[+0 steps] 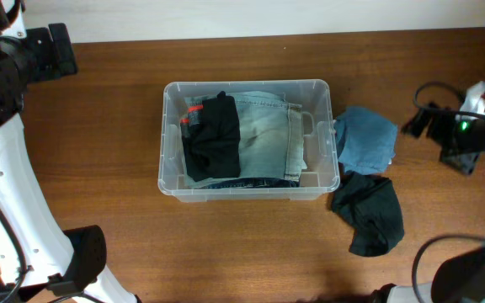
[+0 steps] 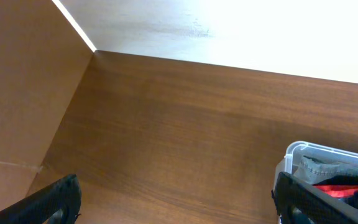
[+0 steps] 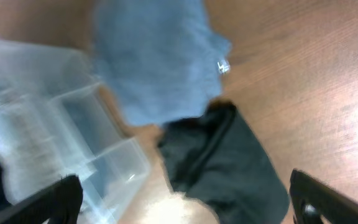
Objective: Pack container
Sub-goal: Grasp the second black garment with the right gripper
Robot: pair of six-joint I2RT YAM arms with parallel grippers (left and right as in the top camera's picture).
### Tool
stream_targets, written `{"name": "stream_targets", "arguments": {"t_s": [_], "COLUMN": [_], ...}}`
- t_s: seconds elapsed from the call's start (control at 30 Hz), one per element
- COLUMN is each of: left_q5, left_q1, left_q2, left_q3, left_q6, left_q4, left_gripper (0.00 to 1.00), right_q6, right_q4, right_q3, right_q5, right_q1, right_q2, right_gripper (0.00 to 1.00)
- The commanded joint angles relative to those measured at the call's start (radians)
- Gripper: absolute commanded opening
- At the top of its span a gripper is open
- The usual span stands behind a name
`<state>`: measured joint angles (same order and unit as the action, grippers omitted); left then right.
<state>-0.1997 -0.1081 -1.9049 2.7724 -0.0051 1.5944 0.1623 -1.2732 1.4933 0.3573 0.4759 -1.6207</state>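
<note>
- The big clear plastic box with rounded corners (image 1: 247,194) sits in the middle of the brown wooden table (image 1: 99,168).
- A folded black piece of clothing with a red tag (image 1: 210,139) lies in the left part of the box. Light blue jeans (image 1: 263,135) lie right beside it and touch it.
- Two things are not in the box yet. A soft blue cloth (image 1: 365,139) lies on the table at the right side of the box, with its edge up against the rim. A dark crumpled cloth (image 1: 369,215) lies just in front of it, near the box's front right corner.
- So I think the packing is partly done, and the step now is to go and get the next cloth.
- The right gripper (image 3: 185,202) is above these two cloths and looks down on them. Its fingers are spread wide and hold nothing. Its picture is blurry.
- Next, I think it should go down onto the dark cloth, pinch a thick fold, lift it over the rim and let go in the box's right part, where there looks to be more room.
- The left gripper (image 2: 176,199) is at the far left back of the table, well apart from the box. Its fingers are wide too, with nothing between them.
- What could get in the way:
  - The box wall is just beside the dark cloth, so a finger could bump it.
  - The cloth is floppy and may hang down and catch on the rim.
  - The blue cloth seems to touch the dark one and might get dragged along.
</note>
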Motion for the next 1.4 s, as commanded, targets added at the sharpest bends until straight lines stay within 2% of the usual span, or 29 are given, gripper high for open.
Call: {"name": "stream_targets", "arguments": {"t_s": [0.0,0.17,0.3,0.47,0.5,0.53,0.57,0.6,0.63,0.7,0.73,0.83,1.0,1.17,1.37], "left_q5": [-0.006,-0.007,-0.006,-0.006,-0.006,-0.006,-0.006,-0.007,-0.006,-0.006,-0.006,-0.006,-0.007,-0.006,-0.006], "left_q1": [-0.004,-0.004,-0.004,-0.004,-0.004,-0.004,-0.004,-0.004,-0.004,-0.004,-0.004,-0.004,-0.004,-0.004,-0.004], "left_q2": [0.023,0.022,0.023,0.022,0.022,0.023,0.023,0.022,0.022,0.022,0.022,0.022,0.022,0.023,0.022], "left_q3": [-0.002,-0.002,-0.002,-0.002,-0.002,-0.002,-0.002,-0.002,-0.002,-0.002,-0.002,-0.002,-0.002,-0.002,-0.002], "left_q6": [-0.010,-0.010,-0.010,-0.010,-0.010,-0.010,-0.010,-0.010,-0.010,-0.010,-0.010,-0.010,-0.010,-0.010,-0.010], "left_q4": [0.002,0.002,0.002,0.002,0.002,0.002,0.002,0.002,0.002,0.002,0.002,0.002,0.001,0.002,0.002], "left_gripper": [0.99,0.99,0.99,0.99,0.99,0.99,1.00,1.00,0.99,0.99,0.99,0.99,0.99,1.00,1.00], "right_q6": [-0.054,-0.054,-0.045,-0.047,-0.047,-0.047,-0.047,-0.054,-0.067,-0.078,-0.081,-0.080,-0.080,-0.080,-0.076], "right_q4": [0.043,0.199,0.298,0.439,0.449,0.464,0.469,0.470,0.468,0.455,0.447,0.409,0.315,0.215,0.214], "right_q3": [-0.162,-0.416,-0.531,-0.698,-0.715,-0.738,-0.750,-0.757,-0.758,-0.753,-0.749,-0.721,-0.623,-0.473,-0.291], "right_q5": [0.037,0.040,0.042,0.168,0.171,0.171,0.171,0.171,0.171,0.171,0.171,0.175,0.225,0.415,0.662], "right_q1": [0.041,0.056,0.056,0.055,0.055,0.055,0.055,0.055,0.055,0.055,0.055,0.055,0.055,0.052,-0.040], "right_q2": [-0.043,-0.079,-0.081,-0.081,-0.081,-0.081,-0.081,-0.081,-0.080,-0.074,-0.068,-0.029,0.103,0.245,0.349], "right_gripper": [0.98,0.98,0.98,1.00,0.96,0.84,0.66,0.42,0.26,0.13,0.10,0.04,0.04,0.04,0.04]}}
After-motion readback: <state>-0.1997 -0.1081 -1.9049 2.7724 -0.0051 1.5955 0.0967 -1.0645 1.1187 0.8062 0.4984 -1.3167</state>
